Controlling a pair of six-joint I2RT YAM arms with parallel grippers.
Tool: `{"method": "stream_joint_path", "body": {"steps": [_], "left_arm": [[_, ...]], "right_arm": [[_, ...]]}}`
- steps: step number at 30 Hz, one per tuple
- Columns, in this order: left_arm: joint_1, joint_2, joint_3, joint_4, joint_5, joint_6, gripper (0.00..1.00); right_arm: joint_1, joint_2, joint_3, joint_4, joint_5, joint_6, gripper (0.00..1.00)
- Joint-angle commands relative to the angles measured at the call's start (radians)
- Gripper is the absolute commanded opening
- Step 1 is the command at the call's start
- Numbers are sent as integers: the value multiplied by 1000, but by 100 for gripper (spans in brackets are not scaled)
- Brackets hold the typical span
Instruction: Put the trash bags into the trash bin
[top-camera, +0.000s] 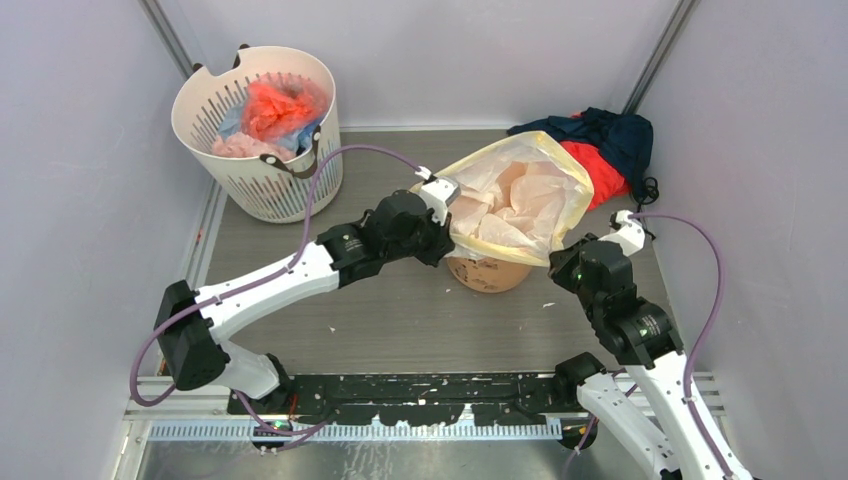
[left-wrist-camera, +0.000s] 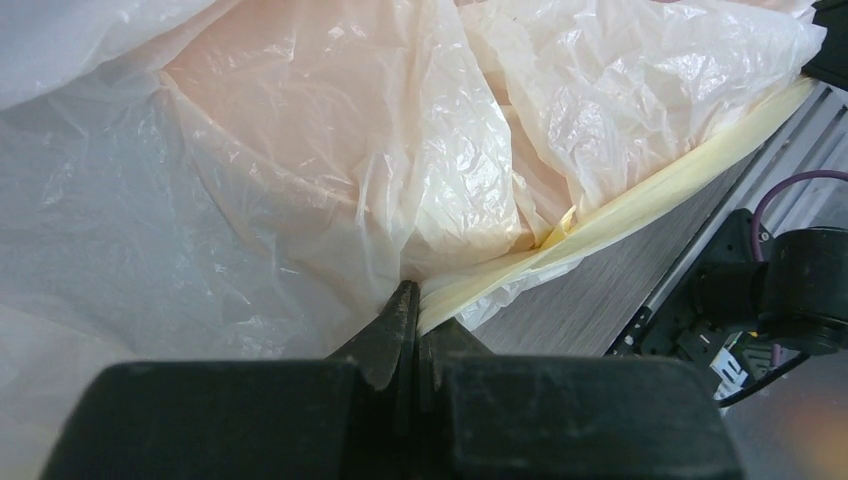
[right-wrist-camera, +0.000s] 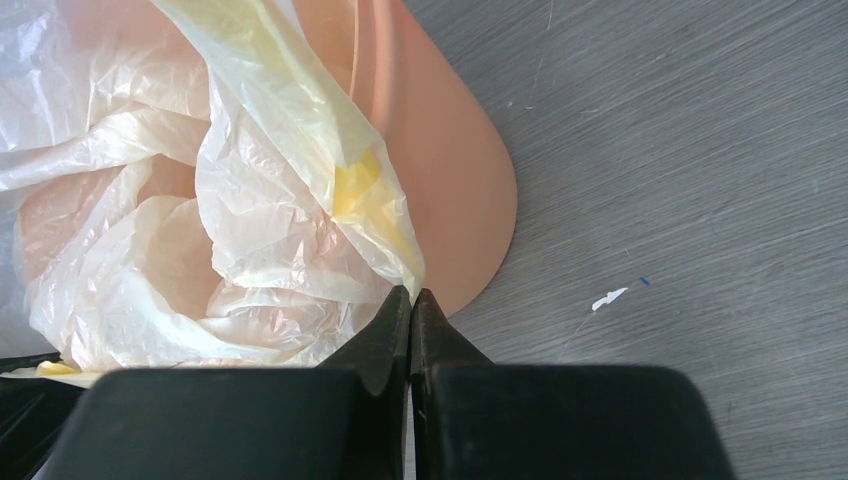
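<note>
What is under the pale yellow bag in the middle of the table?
The orange bin stands under the bag; only part of its side shows. The bag covers its opening, so its inside cannot be seen.

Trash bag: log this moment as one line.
left gripper: shut on trash bag rim | right gripper: shut on rim | mouth spread above orange bin
</note>
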Motion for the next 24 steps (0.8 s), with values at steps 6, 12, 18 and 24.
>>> {"method": "stream_joint_path", "body": {"steps": [6, 12, 18, 24], "left_arm": [[34, -122, -37, 53, 92, -92, 0], [34, -153, -34, 48, 115, -80, 9], [34, -129, -5, 31, 141, -36, 25], [34, -101, 55, -2, 109, 6, 26]], "right_arm": [[-11, -22, -13, -26, 84, -12, 1], [-11, -17, -14, -12, 73, -7, 1], [-11, -23, -4, -15, 72, -5, 1], [-11, -21, 24, -31, 76, -8, 1]]}}
